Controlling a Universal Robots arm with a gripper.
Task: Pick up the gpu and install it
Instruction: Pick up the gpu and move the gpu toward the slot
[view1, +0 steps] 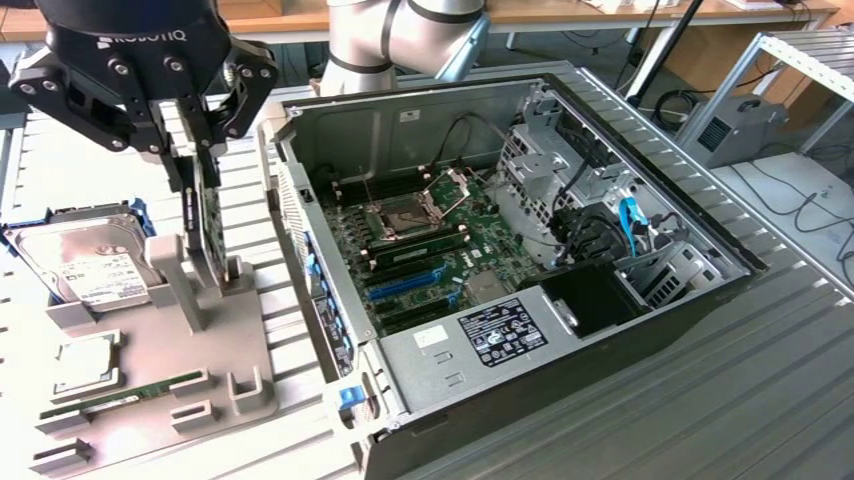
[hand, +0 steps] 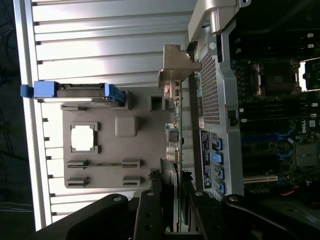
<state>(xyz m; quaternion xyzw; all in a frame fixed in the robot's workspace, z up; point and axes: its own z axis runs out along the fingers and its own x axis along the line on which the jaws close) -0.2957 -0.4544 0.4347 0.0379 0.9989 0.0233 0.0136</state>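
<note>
Closest to us in the exterior view, a green memory stick (view1: 127, 392) and a square processor chip (view1: 83, 365) lie on the grey holder (view1: 234, 350). A hard drive (view1: 87, 270) sits just behind them.

A bit further back, the gpu (view1: 210, 230) (hand: 172, 135) hangs upright above the holder. The gripper (view1: 198, 165) (hand: 172, 212) is right above it. Its fingers are about half closed, one on each side of the card's top edge, and we think they are pinching it. The card's bottom looks like it is clear of the holder, so we think it is grabbed and already lifted out.

Further away, the computer case (view1: 400, 120) lies open. We see its motherboard (view1: 441, 240) with blue slots (view1: 407, 285) and no card in them, so the installing is not done.
</note>
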